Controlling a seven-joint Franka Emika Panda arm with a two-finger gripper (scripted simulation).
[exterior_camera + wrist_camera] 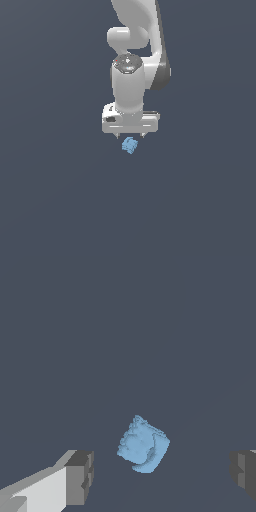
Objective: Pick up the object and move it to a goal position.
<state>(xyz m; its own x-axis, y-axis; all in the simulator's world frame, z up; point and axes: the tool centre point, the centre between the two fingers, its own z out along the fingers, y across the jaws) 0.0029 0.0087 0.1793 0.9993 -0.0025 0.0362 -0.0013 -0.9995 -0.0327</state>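
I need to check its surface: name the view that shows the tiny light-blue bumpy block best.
The wrist view: the tiny light-blue bumpy block appears large, its notched faces visible between the open gripper fingers. The exterior view shows it only as a speck under the gripper.

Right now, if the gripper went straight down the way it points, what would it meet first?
Probably the blue block: it lies between the open gripper's fingers, a little off centre. Depth is unclear.
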